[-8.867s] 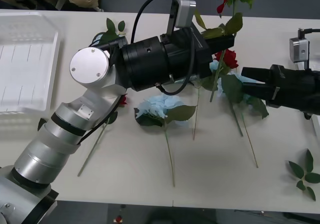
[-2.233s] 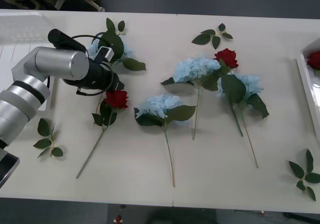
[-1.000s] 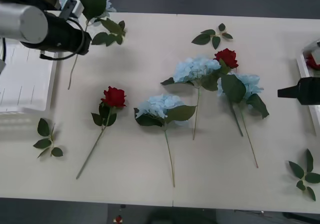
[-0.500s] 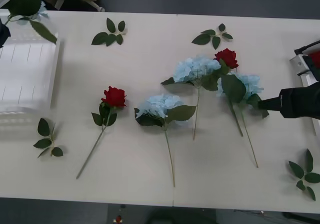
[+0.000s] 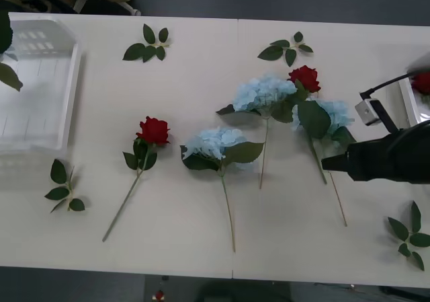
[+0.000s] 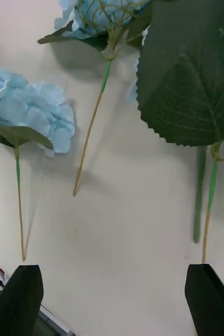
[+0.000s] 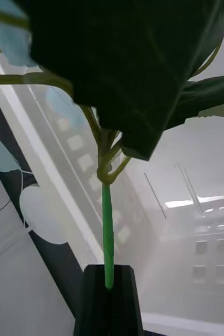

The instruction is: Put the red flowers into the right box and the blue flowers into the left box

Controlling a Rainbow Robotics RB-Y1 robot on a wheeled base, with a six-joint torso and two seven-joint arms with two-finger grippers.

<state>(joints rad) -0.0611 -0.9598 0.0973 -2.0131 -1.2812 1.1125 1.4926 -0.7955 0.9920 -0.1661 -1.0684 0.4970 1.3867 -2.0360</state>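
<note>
White table (image 5: 201, 261) surface, dark floor beyond its far edge.

Left box (image 5: 40, 87) sits at the 9 o'clock edge of the table. Left gripper (image 7: 108, 294) is pressed together on a green stem (image 7: 107, 231), with broad dark leaves and a trace of pale blue petals above the fingers; slatted translucent plastic lies behind it in the left wrist view, which suggests this blue flower hangs over the left box.

Right gripper (image 5: 332, 163) reaches in from 3 o'clock, its tip at the stems of the 2 o'clock cluster. The right wrist view shows its black fingers (image 6: 211, 302) spread wide above bare table, holding nothing. Right box (image 5: 408, 100) is at the 3 o'clock edge with a red bloom inside.

Flowers remaining on the table:
- red rose (image 5: 154, 130) at 8 o'clock of centre, lying alone;
- blue flower (image 5: 213, 143) at centre;
- blue flower (image 5: 264, 92) at 1 o'clock;
- second rose (image 5: 306, 78) and a third blue head (image 5: 334, 116) at 2 o'clock, stems side by side, leaves overlapping.

Risks:
- The rose stem and blue stem at 2 o'clock run close together; closing there could take both, or the wrong one.
- The large leaf (image 6: 188, 79) overlies these stems and may be pinched instead.
- A stem released too high over the left box could catch the rim.
</note>
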